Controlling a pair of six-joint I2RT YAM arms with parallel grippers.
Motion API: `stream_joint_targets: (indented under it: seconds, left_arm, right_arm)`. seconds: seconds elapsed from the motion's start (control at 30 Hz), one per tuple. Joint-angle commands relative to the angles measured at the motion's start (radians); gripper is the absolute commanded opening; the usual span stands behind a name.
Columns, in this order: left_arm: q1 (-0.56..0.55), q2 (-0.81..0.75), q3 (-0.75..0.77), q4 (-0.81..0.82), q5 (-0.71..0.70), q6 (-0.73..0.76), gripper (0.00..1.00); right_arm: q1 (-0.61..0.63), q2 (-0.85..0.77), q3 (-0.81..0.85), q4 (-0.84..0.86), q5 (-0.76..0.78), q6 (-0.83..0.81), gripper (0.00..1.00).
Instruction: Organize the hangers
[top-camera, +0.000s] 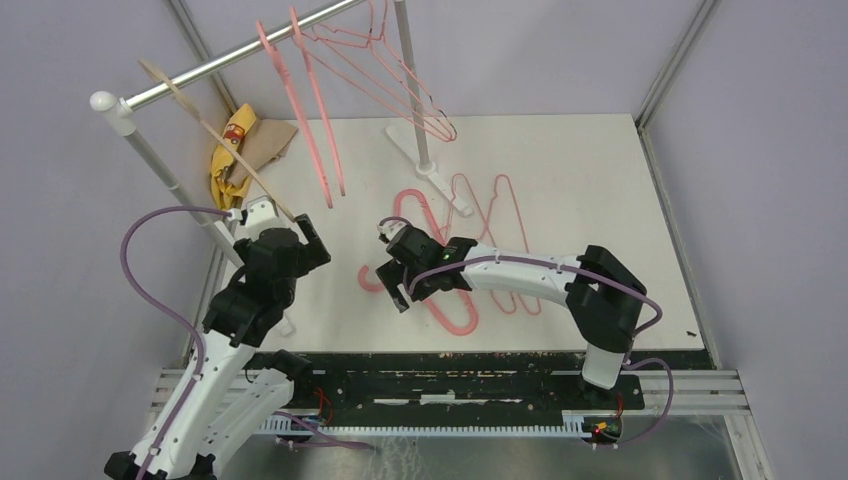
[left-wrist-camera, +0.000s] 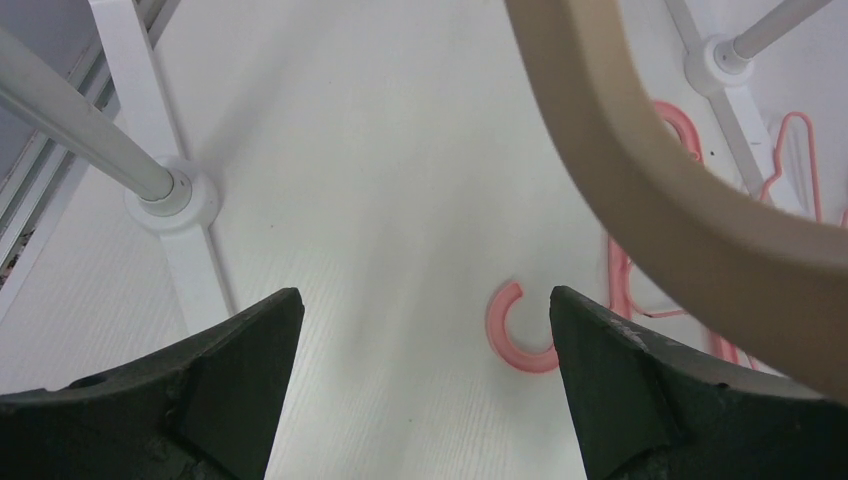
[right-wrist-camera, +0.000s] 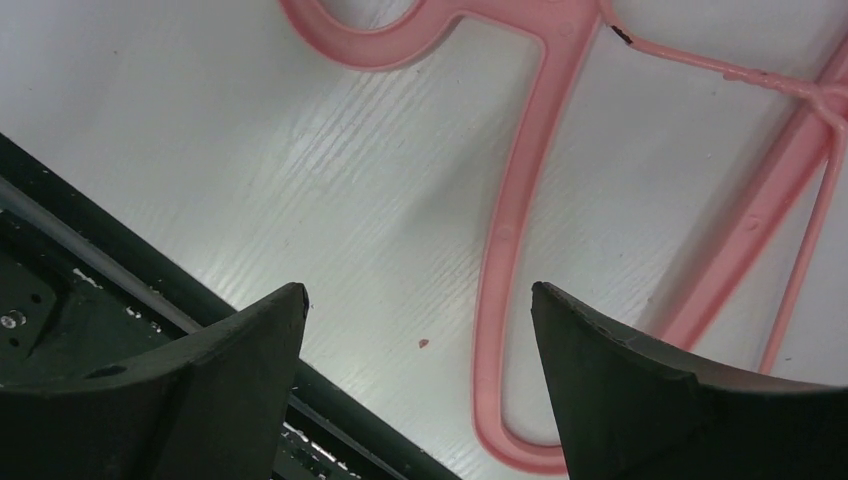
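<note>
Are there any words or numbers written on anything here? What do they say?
No words, numbers or signs can be read anywhere.
The yellow cloth has a small red and white patch, too small to tell if it is writing.
The pink plastic hanger, the beige hanger, the left hand and the right hand show no print.
The black strip at the near edge shows only white scuffs, no letters.

Some hangers (top-camera: 318, 100) hang on the rail (top-camera: 215, 66), others on the table (top-camera: 580, 170).

Smooth pink plastic hanger (right-wrist-camera: 510, 230) on grained white tabletop (right-wrist-camera: 250, 150).
</note>
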Motion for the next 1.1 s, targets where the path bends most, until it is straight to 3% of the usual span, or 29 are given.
stream_joint_targets:
  seconds: [0.0, 0.1, 0.33, 0.63, 0.93, 1.0, 1.07]
  left_arm:
    - [0.003, -0.002, -0.002, 0.003, 0.026, -0.035, 0.99]
    - [0.003, -0.005, 0.006, -0.007, 0.022, -0.031, 0.99]
    - [0.003, -0.030, -0.002, -0.030, 0.033, -0.044, 1.00]
    - [0.002, -0.026, 0.001, -0.030, 0.042, -0.049, 0.99]
    - [0.003, -0.041, 0.000, -0.034, 0.069, -0.066, 0.97]
    - [0.002, -0.040, 0.001, -0.034, 0.072, -0.066, 0.97]
    - [0.001, -0.040, 0.002, -0.036, 0.076, -0.067, 0.97]
  right_arm:
    - [-0.003, 0.061, 0.081, 0.015, 0.038, -0.040, 0.90]
    - [-0.004, 0.112, 0.106, -0.001, 0.051, -0.054, 0.85]
    - [-0.035, 0.168, 0.097, 0.022, 0.080, -0.084, 0.83]
    - [-0.071, 0.207, 0.068, 0.060, 0.034, -0.115, 0.67]
    - [-0.072, 0.206, 0.037, 0.103, -0.012, -0.100, 0.38]
    - [-0.071, 0.195, 0.032, 0.124, -0.042, -0.096, 0.26]
    - [-0.073, 0.176, 0.024, 0.169, -0.107, -0.087, 0.22]
